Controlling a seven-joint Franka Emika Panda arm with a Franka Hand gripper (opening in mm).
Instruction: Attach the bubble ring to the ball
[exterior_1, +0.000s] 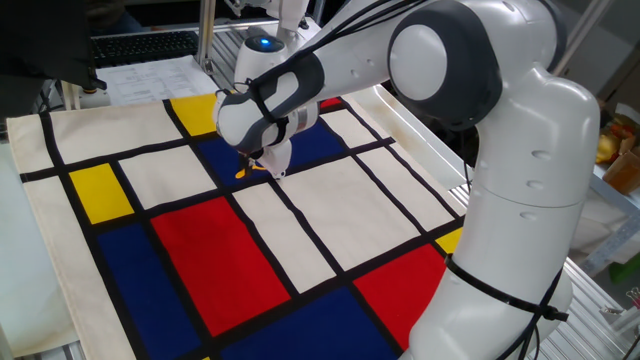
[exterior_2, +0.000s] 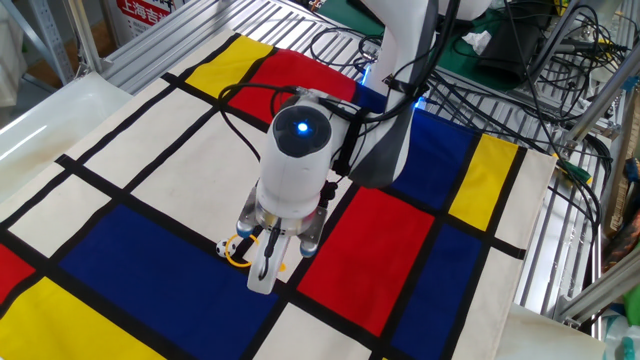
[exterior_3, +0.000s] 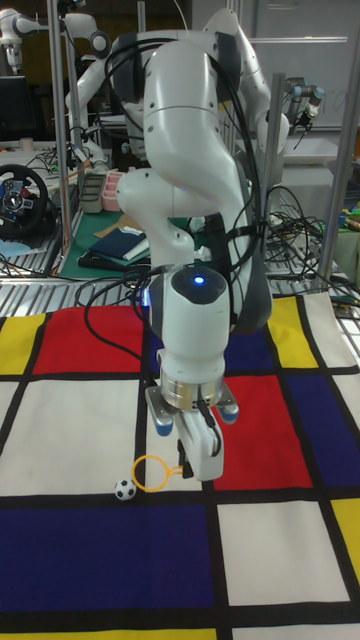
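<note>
- The gripper (exterior_3: 193, 462) points straight down over the checked cloth (exterior_3: 70, 420), its fingers closed on the orange handle of the ring (exterior_3: 152, 472), as the tall fixed view shows.
- The ring's yellow hoop juts out to the left of the fingers, lying level just above or on the cloth; which of the two cannot be told.
- The ball (exterior_3: 124, 489) sits on the cloth right at the hoop's left rim, touching it or nearly so, outside the hoop.
- In the other fixed view, the ring (exterior_2: 238, 253) peeks out beside the gripper (exterior_2: 265, 265), with the ball (exterior_2: 222, 247) at its outer edge, on a black stripe next to a blue panel.
- In one fixed view, only an orange-yellow sliver of the ring (exterior_1: 247, 170) shows under the gripper (exterior_1: 268, 168); the ball is partly hidden there.
- The arm (exterior_1: 470, 130) arches over the cloth (exterior_1: 280, 240), a patchwork of red, blue, yellow and cream panels set off by black lines.
- A blue light (exterior_3: 197, 281) glows on the wrist above the gripper.
- Cables (exterior_2: 520, 60) lie on the metal frame past the cloth's far edge.
</note>
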